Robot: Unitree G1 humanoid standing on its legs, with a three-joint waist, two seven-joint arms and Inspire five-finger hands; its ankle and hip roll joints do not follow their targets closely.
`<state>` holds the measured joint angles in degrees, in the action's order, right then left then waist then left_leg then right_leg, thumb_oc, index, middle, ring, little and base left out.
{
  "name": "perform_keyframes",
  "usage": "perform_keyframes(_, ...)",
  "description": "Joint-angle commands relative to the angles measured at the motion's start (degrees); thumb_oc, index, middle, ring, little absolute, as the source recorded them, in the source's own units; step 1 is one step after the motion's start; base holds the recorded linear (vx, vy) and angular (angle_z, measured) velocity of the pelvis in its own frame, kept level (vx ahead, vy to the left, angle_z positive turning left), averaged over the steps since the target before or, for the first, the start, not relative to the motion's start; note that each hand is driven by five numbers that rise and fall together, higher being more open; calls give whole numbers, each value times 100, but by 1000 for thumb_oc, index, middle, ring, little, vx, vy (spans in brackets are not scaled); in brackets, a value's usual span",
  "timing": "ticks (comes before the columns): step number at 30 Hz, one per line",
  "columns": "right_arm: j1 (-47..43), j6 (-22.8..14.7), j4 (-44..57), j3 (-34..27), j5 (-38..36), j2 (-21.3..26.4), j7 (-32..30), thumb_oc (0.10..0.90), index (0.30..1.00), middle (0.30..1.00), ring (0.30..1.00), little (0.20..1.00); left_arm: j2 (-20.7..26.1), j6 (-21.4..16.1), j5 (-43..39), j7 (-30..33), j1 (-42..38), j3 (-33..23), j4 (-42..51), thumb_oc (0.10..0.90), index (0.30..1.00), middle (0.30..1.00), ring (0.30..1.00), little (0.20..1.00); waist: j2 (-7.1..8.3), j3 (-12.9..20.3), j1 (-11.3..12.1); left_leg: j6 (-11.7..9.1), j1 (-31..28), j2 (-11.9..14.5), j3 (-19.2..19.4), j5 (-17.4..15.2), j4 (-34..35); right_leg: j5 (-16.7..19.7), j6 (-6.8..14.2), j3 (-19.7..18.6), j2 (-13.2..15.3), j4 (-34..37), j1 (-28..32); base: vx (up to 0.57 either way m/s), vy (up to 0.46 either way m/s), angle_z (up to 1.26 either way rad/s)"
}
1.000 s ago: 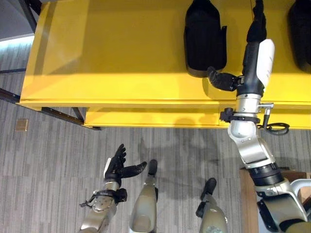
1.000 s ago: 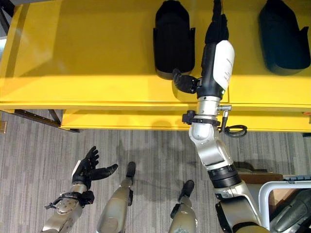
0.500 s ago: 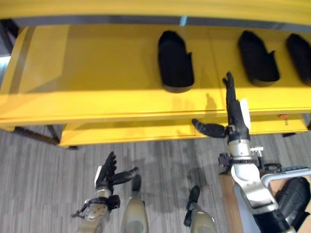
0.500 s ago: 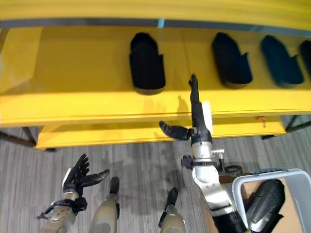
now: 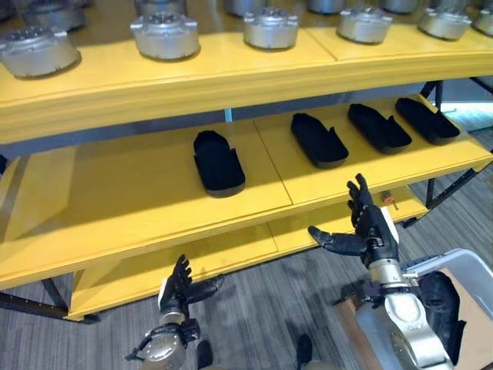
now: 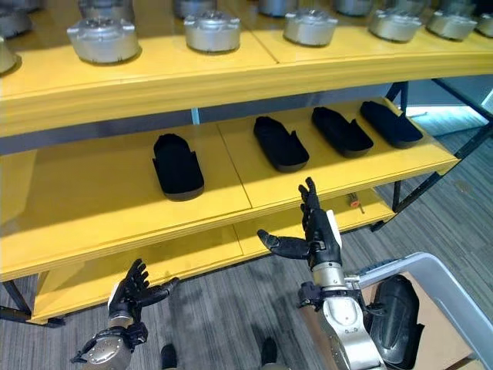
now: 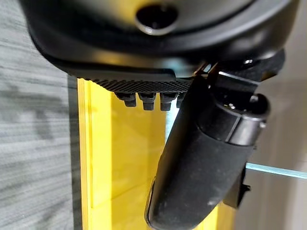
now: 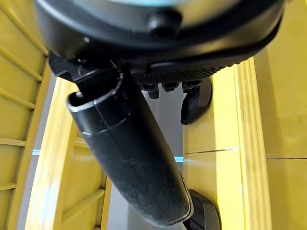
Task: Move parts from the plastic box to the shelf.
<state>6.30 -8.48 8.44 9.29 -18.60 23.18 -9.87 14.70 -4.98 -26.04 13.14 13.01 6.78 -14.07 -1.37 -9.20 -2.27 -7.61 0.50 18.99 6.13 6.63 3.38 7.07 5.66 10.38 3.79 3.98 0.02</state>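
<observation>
I have the right hand (image 5: 373, 231) raised with straight, spread fingers and nothing in it, short of the front edge of the yellow metal shelf (image 5: 154, 223); the left hand (image 5: 179, 287) hangs low before the bottom tier, likewise spread wide and empty. Beyond the right hand's fingertips, four black moulded plastic parts (image 5: 218, 161) already lie in a row on the middle tier, one off toward the left-hand side and three together past the right. Just beside and below the right wrist, the grey plastic box (image 6: 447, 289) shows one more dark part (image 6: 394, 317) inside, so I judge the transfer well along but unfinished, with a return to the box due next.
</observation>
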Motion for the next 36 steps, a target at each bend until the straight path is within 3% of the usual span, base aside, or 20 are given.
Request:
perform_keyframes(1,-488,-681,509,-357,-217,70,-15,900,1000,1000,1000,1000,235,-444,234,-42,-341,-51,182,900,1000,1000,1000,1000,326,17,58,-91,266,-85,-100,689,-587,-766,-308,76,-293,-204,282,-56,-214,-18)
perform_keyframes(3,-423,-634,468,-471,-217,104,5,900,1000,1000,1000,1000,198,-458,229,-103,-349,-24,237,900,1000,1000,1000,1000,409,-55,96,176,457,-675,-195,236,-954,-746,-343,106,-205,-109,407,-38,-145,-7)
perform_keyframes(4,-425,-637,443,-485,-274,77,46,900,1000,1000,1000,1000,214,-462,237,-129,-312,-23,287,900,1000,1000,1000,1000,459,-58,157,330,579,-1176,-478,-48,-1073,-704,-334,59,-173,-93,373,-11,-50,4)
perform_keyframes(5,-425,-637,443,-485,-274,76,46,900,1000,1000,1000,1000,214,-462,237,-129,-312,-23,287,900,1000,1000,1000,1000,459,-53,153,331,587,-1178,-482,-48,-1077,-704,-333,62,-172,-93,368,5,-49,-5)
perform_keyframes(6,-452,-609,350,-441,-340,42,133,900,1000,1000,1000,1000,199,-481,239,-160,-189,-75,449,900,1000,1000,1000,1000,517,-69,303,539,663,-1943,-939,-483,-1179,-649,-327,-112,-196,-113,313,22,-33,-31)
perform_keyframes(7,-523,-601,273,-346,-362,-1,187,900,1000,1000,1000,1000,173,-478,215,-188,-109,-114,552,900,1000,1000,1000,1000,518,-54,383,652,686,-2300,-1253,-574,-1198,-615,-322,-234,-252,-125,250,33,-43,-60)
perform_keyframes(8,-599,-595,197,-248,-377,-40,225,900,1000,1000,1000,1000,160,-487,195,-203,-43,-147,631,900,1000,1000,1000,1000,510,-51,468,744,686,-2598,-1574,-618,-1188,-577,-321,-386,-330,-139,192,23,-19,-107)
perform_keyframes(10,-769,-529,109,-43,-536,-127,341,900,1000,1000,1000,1000,204,-484,141,-278,114,-197,764,900,1000,1000,1000,1000,480,10,575,875,603,-2900,-2159,-634,-1100,-461,-285,-845,-523,-103,82,27,12,-152)
perform_keyframes(15,-557,-425,154,-31,-705,-208,456,900,1000,1000,1000,1000,230,-449,101,-385,154,-73,756,900,1000,1000,1000,1000,456,245,459,911,284,-2706,-1923,-533,-642,-417,-259,-901,-546,64,208,67,74,-40)
perform_keyframes(21,-344,-338,265,-27,-716,-214,521,900,1000,1000,1000,1000,297,-412,86,-413,275,-43,791,900,1000,1000,1000,1000,443,317,365,1046,29,-2613,-1616,-532,-327,-355,-191,-1231,-550,58,225,35,73,-37)
perform_keyframes(26,-302,-314,376,35,-725,-198,590,900,1000,1000,1000,1000,408,-347,54,-452,325,44,830,900,1000,1000,1000,1000,332,176,256,1193,77,-2581,-1183,-750,-546,-380,-83,-1793,-617,-502,-206,-49,105,-82)
perform_keyframes(27,-561,-328,332,181,-562,-229,579,900,1000,1000,1000,1000,511,-375,41,-399,309,-81,889,900,1000,1000,1000,1000,264,-29,415,1238,212,-2426,-759,-877,-715,-555,-4,-1290,-488,-1110,-636,-208,53,-101)
perform_keyframes(29,-799,-312,203,385,-508,-349,558,900,1000,1000,1000,1000,534,-409,5,-360,414,-240,930,900,1000,1000,1000,1000,131,-110,661,1122,178,-2158,-311,-954,-701,-641,52,121,258,-1185,-642,-118,-17,-173)
perform_keyframes(30,-860,-282,139,460,-492,-388,567,900,1000,1000,1000,1000,505,-405,-39,-380,482,-250,921,900,1000,1000,1000,1000,94,-81,700,1089,150,-2041,-143,-947,-652,-556,41,522,553,-1183,-643,21,-73,-222)
perform_keyframes(31,-957,-215,91,505,-443,-387,547,900,1000,1000,1000,1000,481,-393,-176,-395,497,-275,894,900,1000,1000,1000,1000,31,-144,680,1075,13,-1915,-22,-952,-581,-294,123,618,943,-1295,-798,35,-47,-167)
perform_keyframes(35,-928,-153,208,437,-346,-344,515,900,1000,1000,1000,1000,453,-396,-244,-367,491,-319,879,900,1000,1000,1000,1000,99,-187,609,1043,-122,-1929,18,-981,-462,91,340,520,1295,-1068,-796,74,-98,-58)
perform_keyframes(36,-824,-148,201,403,-369,-376,526,900,1000,1000,1000,1000,398,-389,-243,-359,445,-293,820,900,1000,1000,1000,1000,248,-149,612,977,-207,-1963,95,-993,-331,83,411,713,1274,-722,-540,117,-215,3)
